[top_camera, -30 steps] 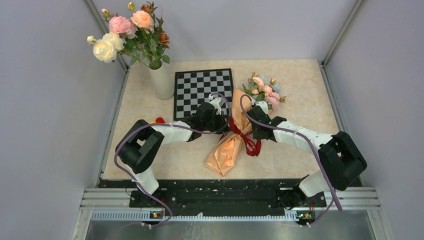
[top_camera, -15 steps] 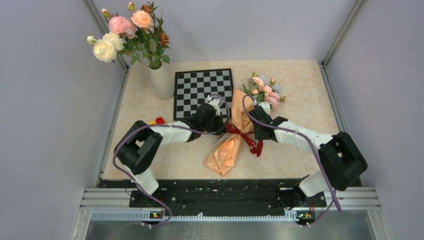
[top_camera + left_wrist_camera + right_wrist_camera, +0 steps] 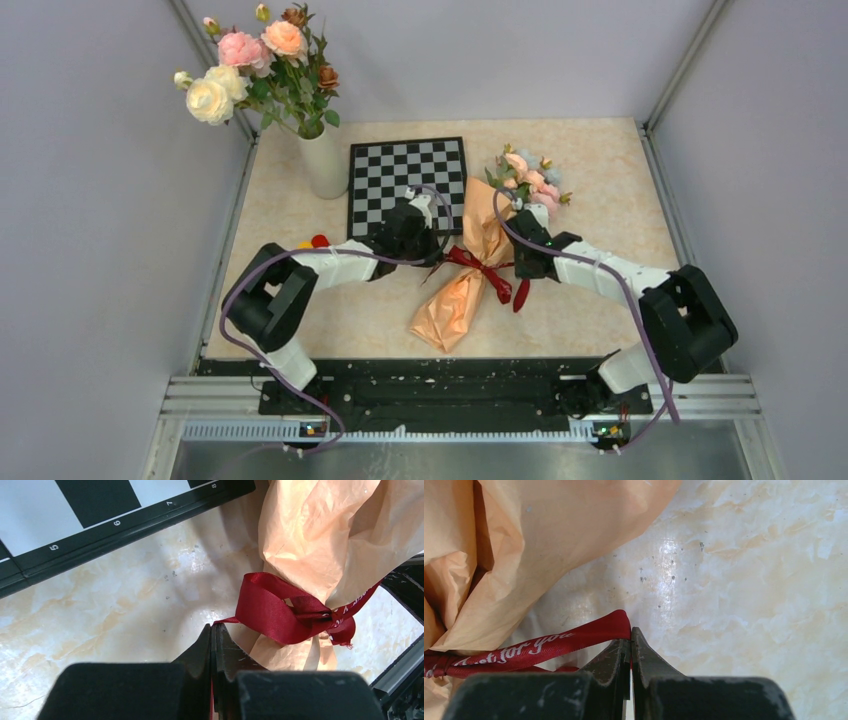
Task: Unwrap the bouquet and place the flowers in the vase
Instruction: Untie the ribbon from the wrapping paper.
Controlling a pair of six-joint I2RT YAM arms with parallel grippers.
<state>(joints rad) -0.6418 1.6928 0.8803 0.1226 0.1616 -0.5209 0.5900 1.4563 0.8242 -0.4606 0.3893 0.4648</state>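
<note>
Vase holds roses; bouquet seemingly wrapped; left end effector, right end effector clamp ribbon.

Peach-orange bouquet, dark red ribbon, black-and-white checkered chessboard, white vase, beige marbled table

Bright, even light falls from overhead, leaving only soft, faint shadows on the worktop. Just ahead of the left gripper and the right gripper, the glossy stone throws back pale patches of glare. Close to the lens each gripper's body is dark and blurred, while the surface beyond its tips is sharp.
</note>
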